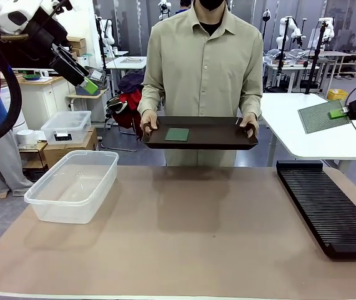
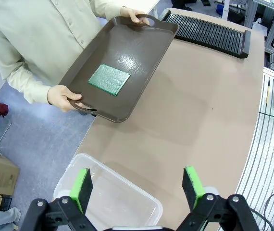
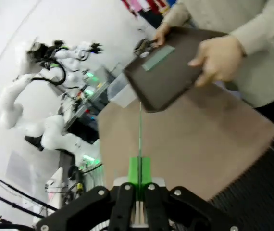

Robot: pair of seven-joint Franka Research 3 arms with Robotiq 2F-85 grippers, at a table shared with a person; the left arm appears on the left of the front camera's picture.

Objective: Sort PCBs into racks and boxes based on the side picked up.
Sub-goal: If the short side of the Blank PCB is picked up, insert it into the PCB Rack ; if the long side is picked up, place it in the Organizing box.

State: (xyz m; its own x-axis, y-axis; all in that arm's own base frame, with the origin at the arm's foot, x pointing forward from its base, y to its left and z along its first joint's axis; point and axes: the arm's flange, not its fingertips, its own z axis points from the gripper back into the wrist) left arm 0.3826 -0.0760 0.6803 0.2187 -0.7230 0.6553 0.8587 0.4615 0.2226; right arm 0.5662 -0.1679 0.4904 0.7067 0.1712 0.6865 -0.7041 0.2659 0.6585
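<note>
A person across the table holds a dark brown tray [image 1: 215,139] by both handles, and one green PCB [image 1: 177,134] lies flat on it. My right gripper [image 1: 341,113] is raised at the far right, shut on a second PCB [image 1: 317,116]. In the right wrist view this PCB [image 3: 140,134] shows edge-on between the pressed pads of the gripper [image 3: 140,175]. My left gripper [image 2: 137,187] hangs open and empty high over the clear box [image 2: 108,199], with the tray [image 2: 127,33] and its PCB [image 2: 109,80] ahead. The box [image 1: 72,184] stands front left and the black rack [image 1: 328,206] at the right.
A smaller lidded clear box [image 1: 65,127] sits on a carton beyond the table's left. A white table [image 1: 303,140] stands behind at the right. Bare brown tabletop [image 1: 190,237] lies between box and rack.
</note>
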